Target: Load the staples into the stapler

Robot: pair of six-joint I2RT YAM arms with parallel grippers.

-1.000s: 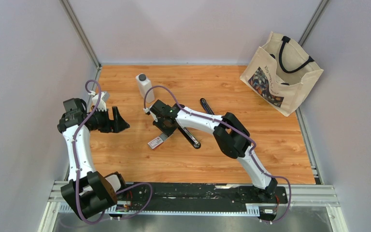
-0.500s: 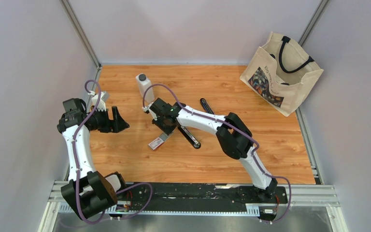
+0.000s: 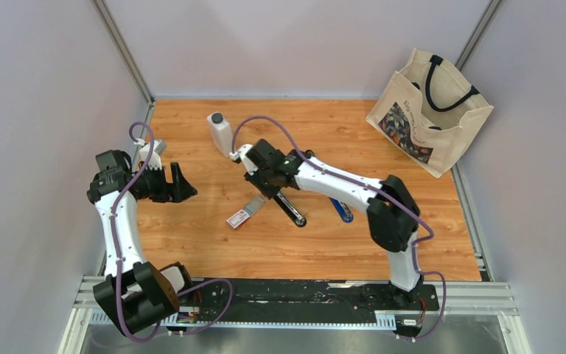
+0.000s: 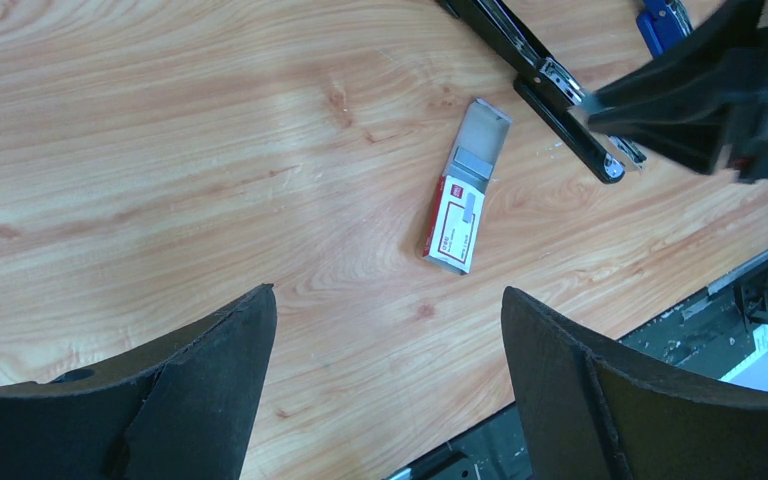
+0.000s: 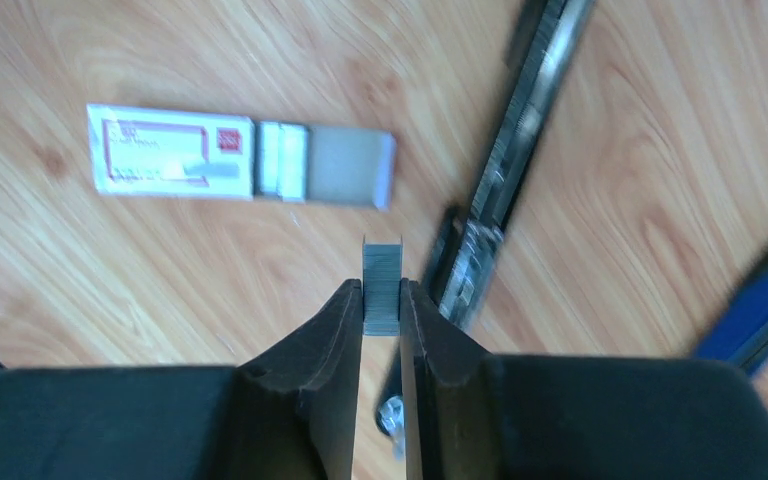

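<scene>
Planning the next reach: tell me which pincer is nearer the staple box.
Right. The right pincer hovers close to the staple box, on its far right side by the stapler, gripping a staple strip. The left pincer hangs open farther off to the box's left.

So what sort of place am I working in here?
Probably a robot test cell, not a real office: plain grey panels wall in a wood-grain table, a slotted metal rail runs along its near edge, and a tote bag stands in the far right corner.
</scene>
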